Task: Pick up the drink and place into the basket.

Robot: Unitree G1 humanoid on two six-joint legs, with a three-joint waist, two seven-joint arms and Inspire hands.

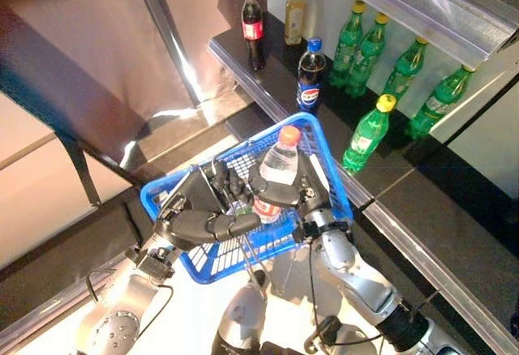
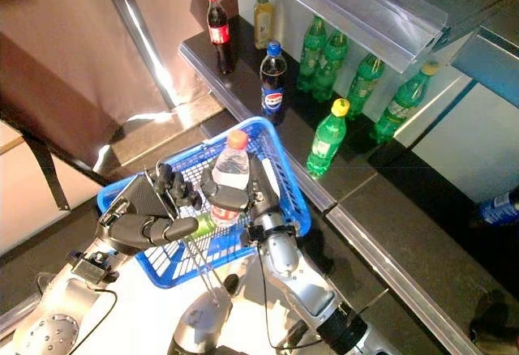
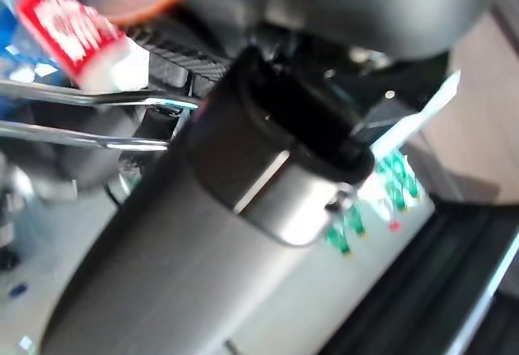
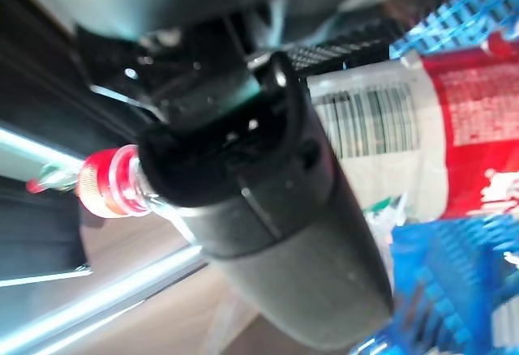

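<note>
Right robot hand [image 1: 285, 190] curled round clear plastic water bottle [image 1: 278, 164], orange cap, over blue mesh basket [image 1: 331, 178]. Left robot hand [image 1: 203, 224] clenched on wire handle [image 3: 89, 114].

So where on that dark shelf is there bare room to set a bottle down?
Free: the dark shelf right of the yellow-capped green bottle, and the strip between cola bottle and blue-capped bottle. Crowded: the green bottles along the back.

— What can't be made out?
— The lower half of the clear red-capped, red-labelled water bottle [image 1: 278, 168] sits behind the right hand [image 1: 285, 194].
— And the blue plastic mesh basket [image 2: 280, 173]?
— Its floor is mostly hidden by both hands.
</note>
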